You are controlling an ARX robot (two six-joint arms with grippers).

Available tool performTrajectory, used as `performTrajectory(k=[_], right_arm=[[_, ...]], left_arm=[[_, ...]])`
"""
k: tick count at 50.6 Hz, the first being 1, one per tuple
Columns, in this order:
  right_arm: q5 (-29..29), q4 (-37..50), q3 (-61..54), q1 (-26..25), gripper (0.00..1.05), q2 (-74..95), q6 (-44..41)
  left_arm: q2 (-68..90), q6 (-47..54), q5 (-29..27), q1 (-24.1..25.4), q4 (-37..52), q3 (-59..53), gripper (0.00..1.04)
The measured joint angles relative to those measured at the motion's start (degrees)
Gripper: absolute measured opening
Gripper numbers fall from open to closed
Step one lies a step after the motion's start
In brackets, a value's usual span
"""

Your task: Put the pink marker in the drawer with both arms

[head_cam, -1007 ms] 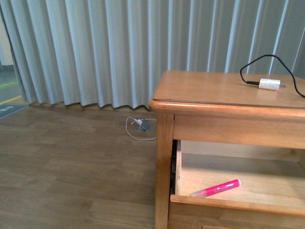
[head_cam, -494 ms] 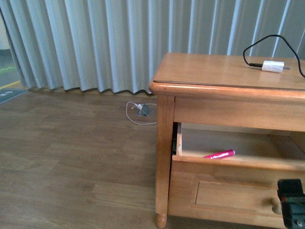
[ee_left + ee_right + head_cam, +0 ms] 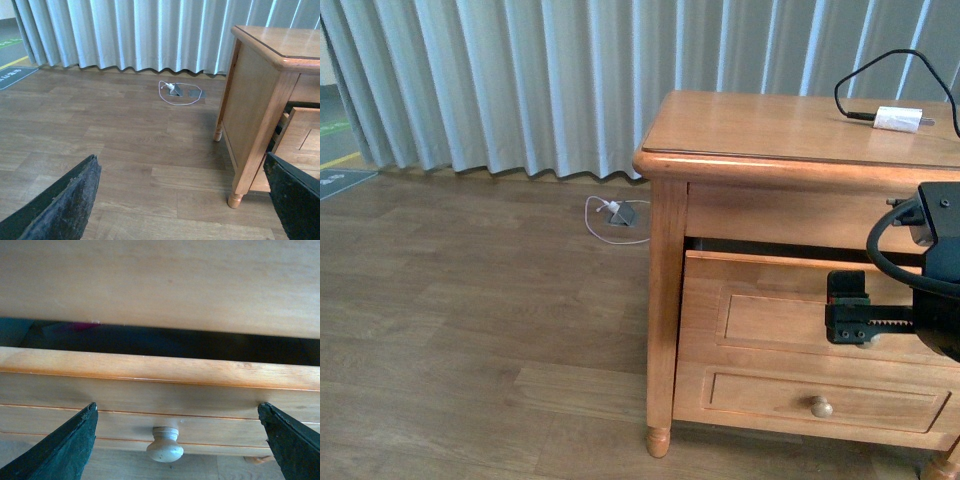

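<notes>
pink marker (image 3: pixel 80 326) in drawer (image 3: pixel 160 371), beyond open right pincer (image 3: pixel 177 440)

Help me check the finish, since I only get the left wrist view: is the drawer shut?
Observer: Not fully. In the front view the drawer stands slightly out, with a dark gap above its front.
Operator: Anything inside?
Observer: The right wrist view shows a pink sliver in that gap, likely the marker.
Operator: And my other arm?
Observer: The right arm is in front of the drawer, its jaws open on either side of the knob, not touching it.
</notes>
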Motion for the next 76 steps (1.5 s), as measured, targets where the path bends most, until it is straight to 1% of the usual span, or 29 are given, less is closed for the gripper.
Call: performTrajectory(k=[11, 13, 21, 29, 39, 48, 61, 67, 76], right_arm=[[0.9, 1.8, 5.1, 0.1, 0.96, 4.5, 0.3], [1.7, 2.3, 5.8, 0.1, 0.96, 5.4, 0.3], [2.3, 4.6, 6.0, 0.1, 0.96, 7.4, 0.3], [1.6, 5.7, 5.1, 0.0, 0.96, 6.8, 0.5], [0.6, 3.6, 3.5, -0.4, 0.96, 1.8, 0.4], [-1.0, -4.6, -2.8, -0.8, 0.96, -8.5, 1.0], [-7.7, -22.4, -13.7, -2.5, 0.96, -35.6, 4.7], [-11.0, -32.9, -17.1, -4.3, 0.96, -50.2, 5.2], [-18.5, -50.4, -19.3, -8.9, 0.96, -71.9, 5.5]], left_arm=[[0.0, 0.0, 0.0, 0.0, 0.0, 0.0, 0.99], [0.0, 0.0, 0.0, 0.0, 0.0, 0.0, 0.99], [0.0, 0.0, 0.0, 0.0, 0.0, 0.0, 0.99], [0.0, 0.0, 0.0, 0.0, 0.0, 0.0, 0.99], [0.0, 0.0, 0.0, 0.0, 0.0, 0.0, 0.99], [0.0, 0.0, 0.0, 0.0, 0.0, 0.0, 0.99], [0.0, 0.0, 0.0, 0.0, 0.0, 0.0, 0.99], [0.0, 0.0, 0.0, 0.0, 0.0, 0.0, 0.99], [0.0, 0.0, 0.0, 0.0, 0.0, 0.0, 0.99]])
